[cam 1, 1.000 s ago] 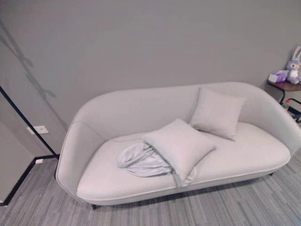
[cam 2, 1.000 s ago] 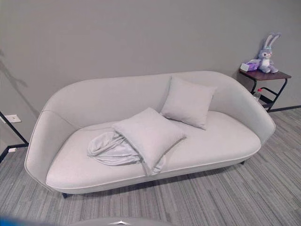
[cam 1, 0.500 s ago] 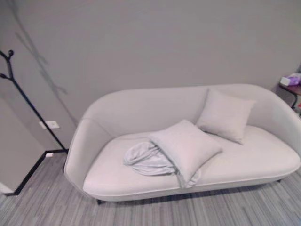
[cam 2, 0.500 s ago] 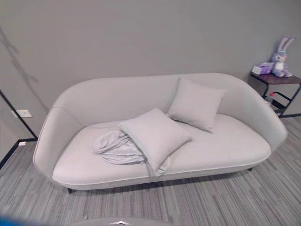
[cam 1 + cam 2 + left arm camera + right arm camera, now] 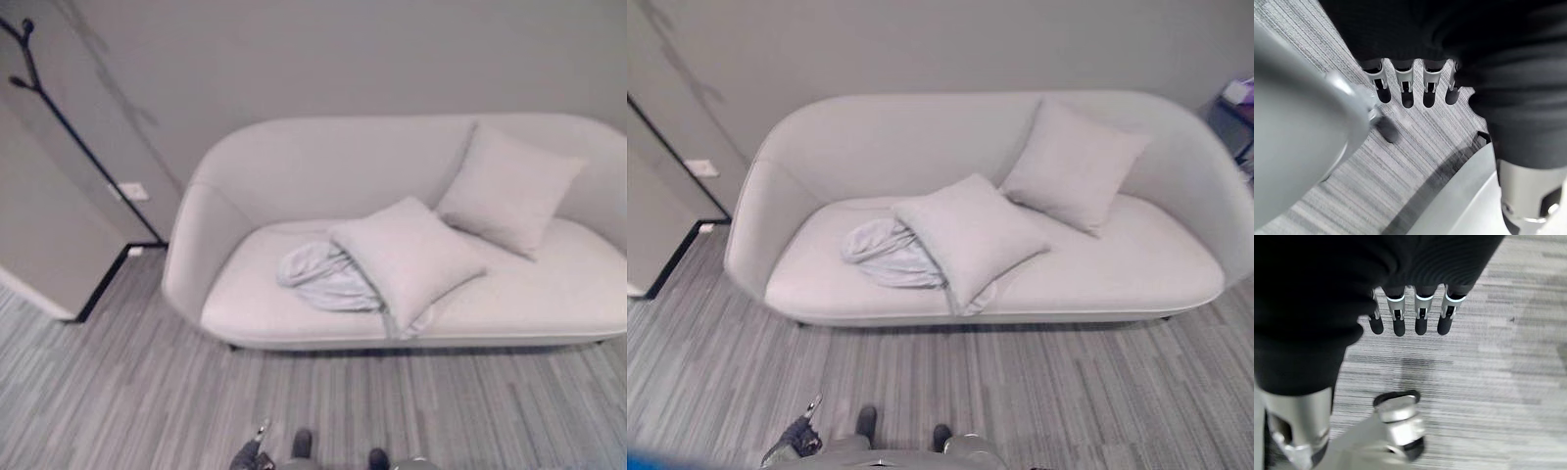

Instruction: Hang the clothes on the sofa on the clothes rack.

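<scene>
While both hands, left hand (image 5: 1415, 90) and right hand (image 5: 1410, 316), hang with straight fingers holding nothing over striped carpet (image 5: 1508, 357), crumpled pale clothes (image 5: 318, 279) lie well ahead on the rounded fabric sofa (image 5: 245, 304), partly under a square cushion (image 5: 407, 255).

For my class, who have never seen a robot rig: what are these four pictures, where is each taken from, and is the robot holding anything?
Two pictures come from cameras in a humanoid robot's head, looking down at a pale sofa. On its seat lies a crumpled grey garment, partly under a cushion; a second cushion leans on the backrest. A black clothes rack stands at the left. The other two come from wrist cameras: the left hand and right hand hang over striped carpet, fingers straight, holding nothing.
</scene>
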